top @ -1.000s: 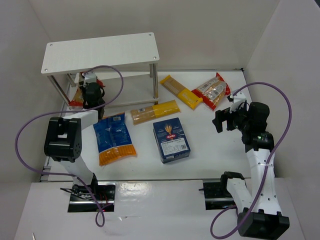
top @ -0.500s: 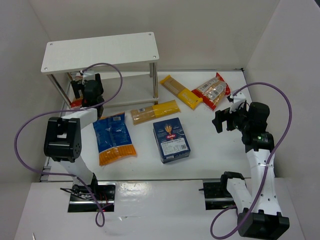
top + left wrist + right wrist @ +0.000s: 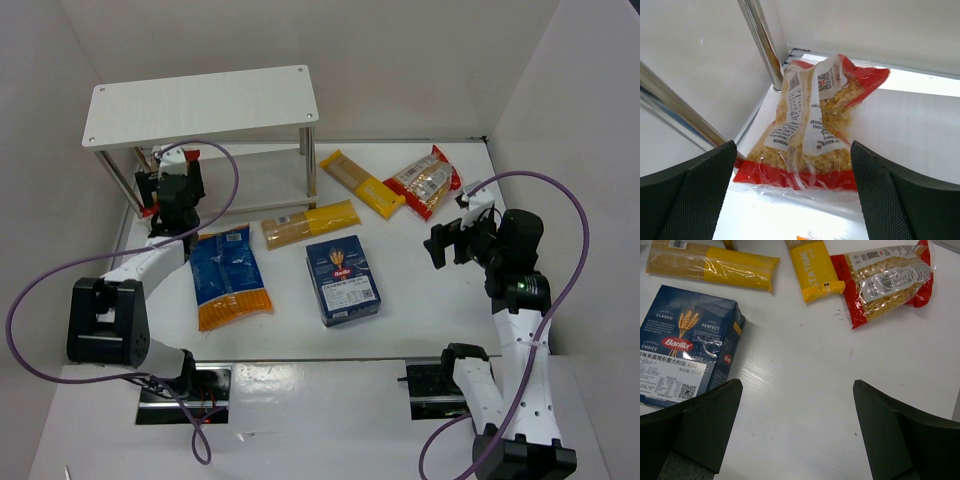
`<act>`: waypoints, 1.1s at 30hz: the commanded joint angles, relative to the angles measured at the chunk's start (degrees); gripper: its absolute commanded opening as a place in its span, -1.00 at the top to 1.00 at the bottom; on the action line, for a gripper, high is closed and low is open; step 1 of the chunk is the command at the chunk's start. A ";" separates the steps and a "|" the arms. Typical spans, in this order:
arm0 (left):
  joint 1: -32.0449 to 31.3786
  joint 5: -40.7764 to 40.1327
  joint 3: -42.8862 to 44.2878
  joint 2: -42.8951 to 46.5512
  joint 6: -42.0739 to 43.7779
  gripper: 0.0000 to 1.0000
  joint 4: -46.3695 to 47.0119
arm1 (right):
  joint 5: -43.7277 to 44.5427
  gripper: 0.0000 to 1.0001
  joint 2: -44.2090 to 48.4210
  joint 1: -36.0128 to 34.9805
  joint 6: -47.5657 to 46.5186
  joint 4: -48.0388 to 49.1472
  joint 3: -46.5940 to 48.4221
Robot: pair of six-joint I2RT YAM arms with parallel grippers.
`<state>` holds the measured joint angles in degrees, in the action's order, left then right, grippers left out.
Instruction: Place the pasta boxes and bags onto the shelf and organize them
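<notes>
The white shelf (image 3: 200,100) stands at the back left. A red-edged clear bag (image 3: 810,125) of tan pasta lies on its lower board at the left end, between silver legs (image 3: 762,45); only red parts of it show from above. My left gripper (image 3: 168,176) (image 3: 795,200) is open just in front of that bag, not touching it. A dark blue box (image 3: 342,280) (image 3: 680,355), a blue-and-orange bag (image 3: 229,275), two yellow packs (image 3: 310,223) (image 3: 363,183) and a second red-edged bag (image 3: 425,182) (image 3: 885,280) lie on the table. My right gripper (image 3: 447,240) (image 3: 795,440) hangs open and empty, right of the box.
White walls enclose the table on the left, back and right. The left arm's purple cable (image 3: 225,180) loops in front of the shelf. The shelf's right front leg (image 3: 311,160) stands close to the yellow packs.
My left gripper opened and let go of the red-edged bag, then drew back a little toward me. The right arm has hardly moved.
</notes>
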<state>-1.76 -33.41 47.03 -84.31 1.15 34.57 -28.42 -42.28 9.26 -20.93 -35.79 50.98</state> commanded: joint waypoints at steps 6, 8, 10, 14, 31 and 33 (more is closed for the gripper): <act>-3.42 11.42 -1.85 11.61 3.68 -1.00 -15.17 | -2.24 -1.00 1.94 0.41 -1.22 0.46 -0.62; -4.83 17.48 -1.15 13.81 5.61 -1.00 -21.09 | -2.25 -1.00 2.56 0.41 -1.22 0.46 -0.62; -6.32 22.66 -1.15 17.50 6.67 -1.00 -29.79 | -2.78 -1.00 3.78 0.41 -1.22 0.46 -0.62; -6.94 31.70 0.87 28.11 12.54 -1.00 -44.72 | -3.91 -1.00 4.31 0.41 -1.22 -0.07 -0.62; -1.76 54.50 5.64 45.74 3.77 -1.00 -65.77 | -0.50 -1.00 2.92 0.41 0.54 -0.07 0.43; -0.44 53.72 5.62 43.90 3.77 -1.00 -66.38 | 1.43 -1.00 0.90 0.41 2.20 -0.07 1.04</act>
<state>-3.55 17.67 53.32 -38.15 6.85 -30.17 -30.17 -38.39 9.28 -20.91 -36.47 50.87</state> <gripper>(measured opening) 0.998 0.999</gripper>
